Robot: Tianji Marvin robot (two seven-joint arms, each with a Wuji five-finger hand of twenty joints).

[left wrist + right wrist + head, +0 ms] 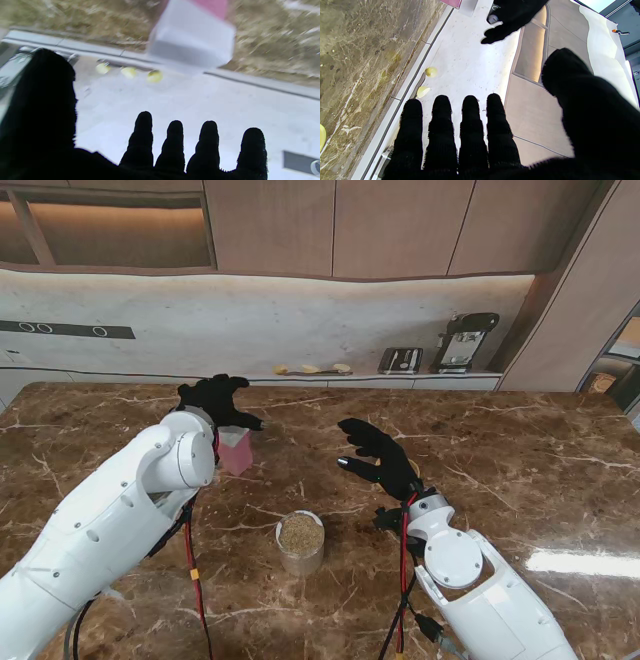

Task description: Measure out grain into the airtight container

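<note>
A: Where's the grain?
B: In the round container (300, 541), centre of the marble table (520, 440) — between both arms, touching neither.
A: And the pink-and-white box (236, 450)?
B: At about ten o'clock from the container, just beside the left hand (214, 401).
A: Fingers?
B: Left hand spread apart, holding nothing. The right hand (378, 455) — at roughly one o'clock from the container — is also splayed and empty
</note>
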